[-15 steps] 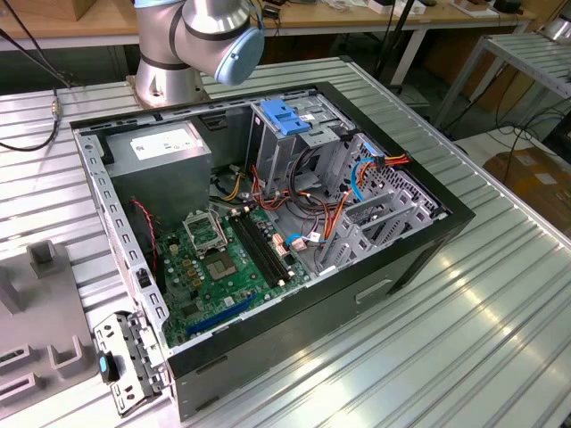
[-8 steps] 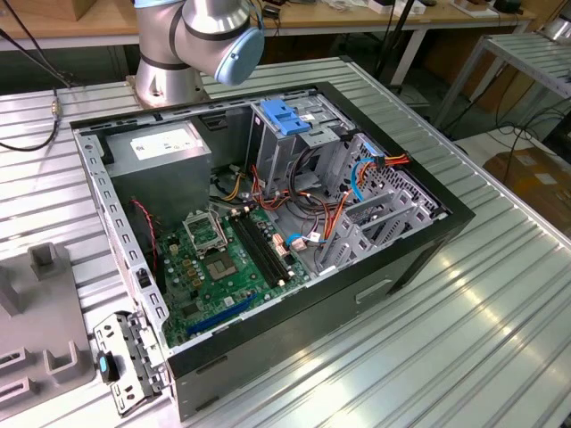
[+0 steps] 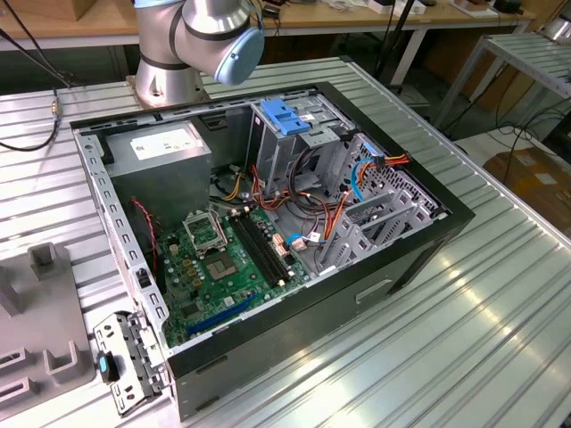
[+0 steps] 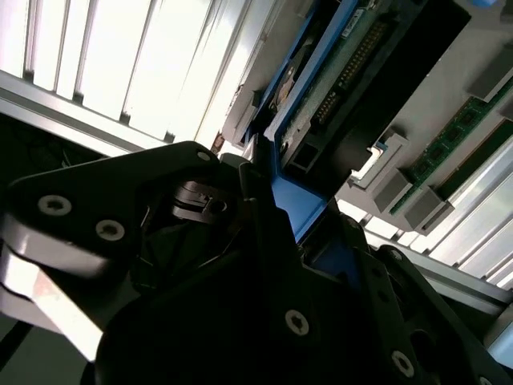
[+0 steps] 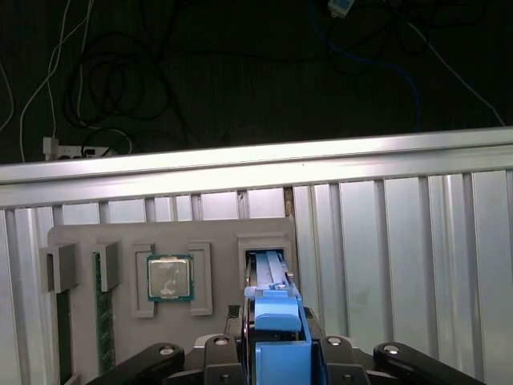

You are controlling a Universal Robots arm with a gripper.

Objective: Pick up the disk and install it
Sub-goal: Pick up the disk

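In the exterior view the computer case is black outside and bare grey metal inside. Its motherboard is green, with one blue slot. The power supply is grey with a white sticker, and the drive cage has a blue plastic top. The cables are orange, red, yellow and blue. The table is silver, ribbed in long stripes.

In the first wrist view the gripper is black and the disk shows bright blue rails; in the second wrist view its underside is dark circuit board. The tray is plain grey, its processor green and silver.
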